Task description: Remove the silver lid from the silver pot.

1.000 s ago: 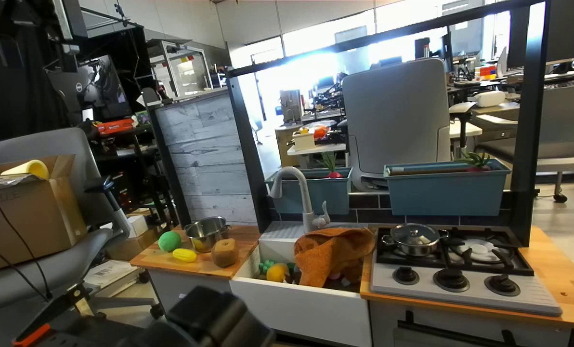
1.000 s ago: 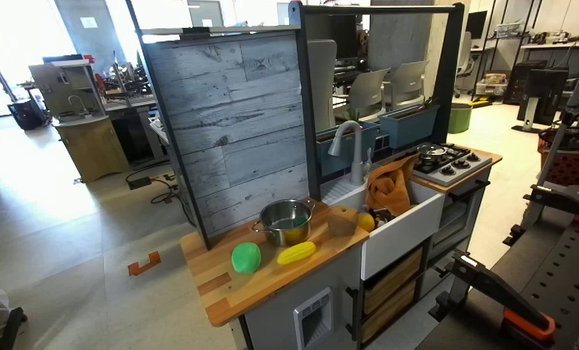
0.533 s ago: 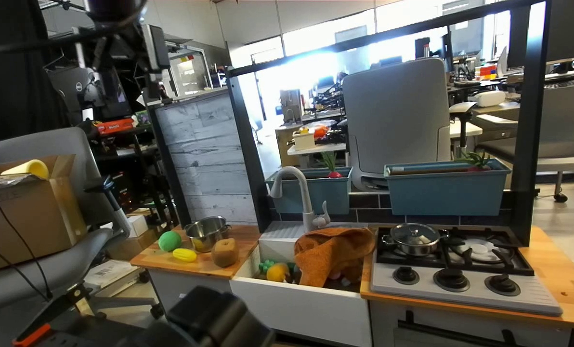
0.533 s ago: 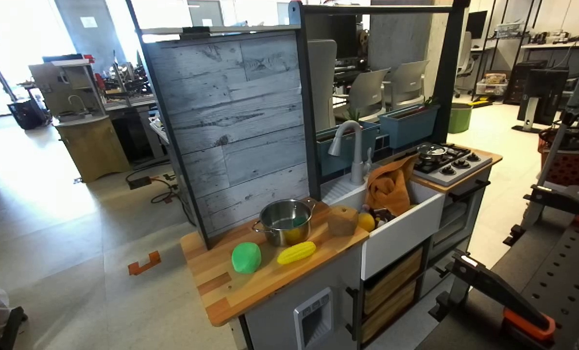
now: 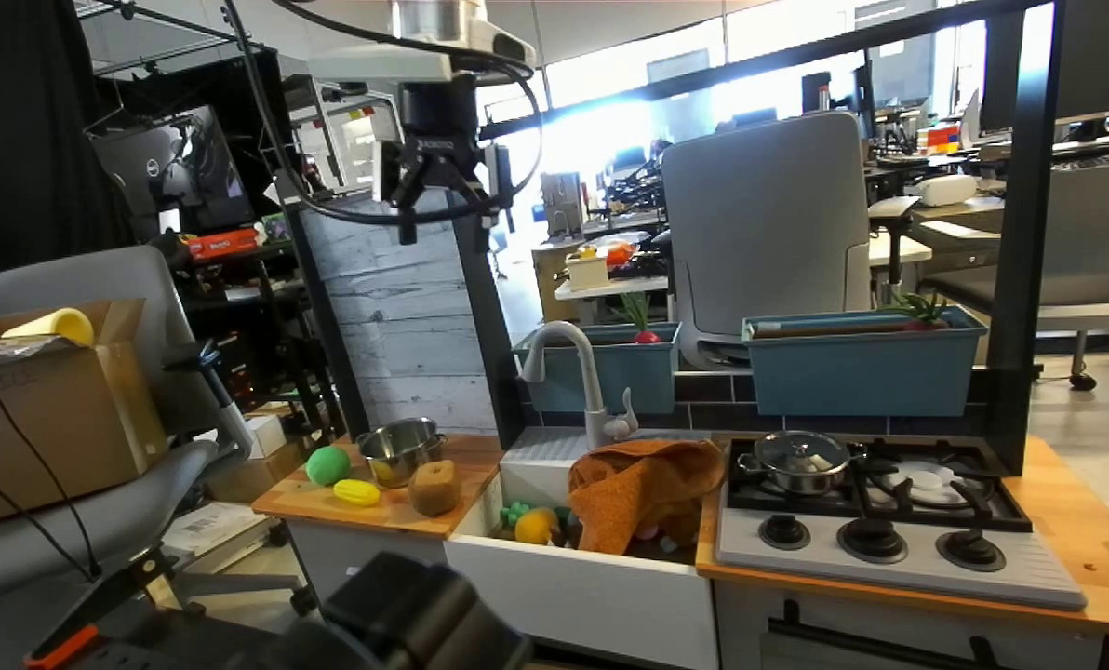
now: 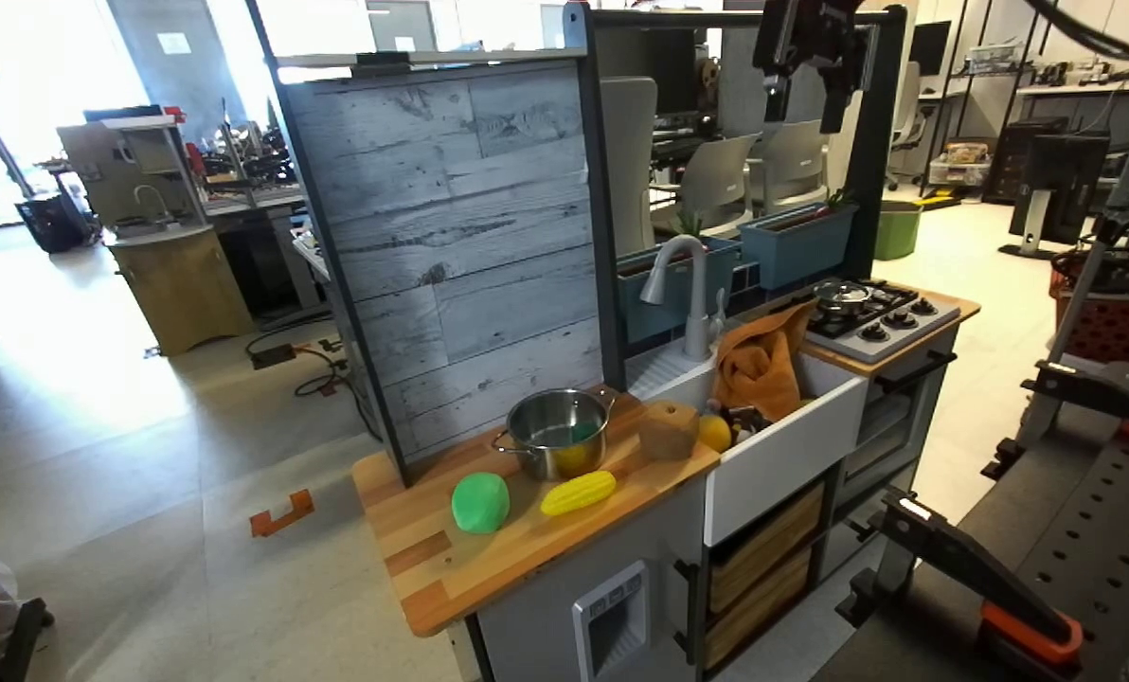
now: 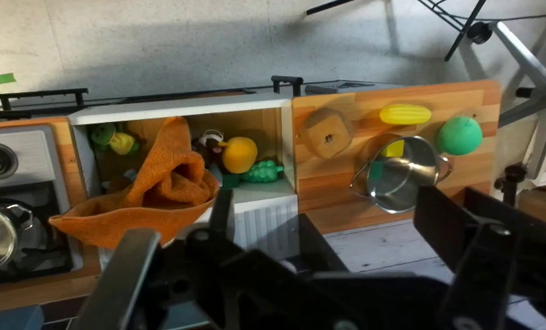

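In an exterior view, we see the silver lid (image 5: 799,453) on the silver pot (image 5: 803,482), upon the stove (image 5: 824,558); at the pot's nine o'clock lies an orange cloth (image 5: 640,491), at ten o'clock hangs the hand (image 5: 444,231), jaws apart

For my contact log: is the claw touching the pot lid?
Apart. An exterior view shows the claw hanging high, with a wide gap to the pot lid.

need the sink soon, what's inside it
An orange towel lies partly in the sink. Beside it show a round yellow fruit, a bumpy green toy, a green-and-yellow toy and others too unclear to name. The towel hides anything beneath.
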You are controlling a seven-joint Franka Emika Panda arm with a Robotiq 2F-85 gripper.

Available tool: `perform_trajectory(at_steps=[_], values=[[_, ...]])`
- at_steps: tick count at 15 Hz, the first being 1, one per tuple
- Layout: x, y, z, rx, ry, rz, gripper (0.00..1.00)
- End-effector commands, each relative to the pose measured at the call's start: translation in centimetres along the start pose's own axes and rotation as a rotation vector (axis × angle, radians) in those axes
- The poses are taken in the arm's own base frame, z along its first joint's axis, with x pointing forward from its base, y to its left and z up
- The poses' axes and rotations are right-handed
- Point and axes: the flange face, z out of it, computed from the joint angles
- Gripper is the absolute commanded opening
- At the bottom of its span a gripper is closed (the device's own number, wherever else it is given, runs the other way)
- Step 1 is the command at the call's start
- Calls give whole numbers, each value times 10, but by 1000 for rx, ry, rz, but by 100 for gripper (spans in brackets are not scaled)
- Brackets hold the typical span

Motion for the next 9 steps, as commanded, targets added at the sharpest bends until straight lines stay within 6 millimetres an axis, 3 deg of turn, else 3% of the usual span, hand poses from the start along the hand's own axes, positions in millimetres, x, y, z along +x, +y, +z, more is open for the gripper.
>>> perform_trajectory(at_steps=[1, 6, 9], values=[[55, 42, 13, 45, 35, 83, 100], [94, 116, 47, 69, 58, 272, 100], [106, 160, 65, 69, 75, 389, 100]])
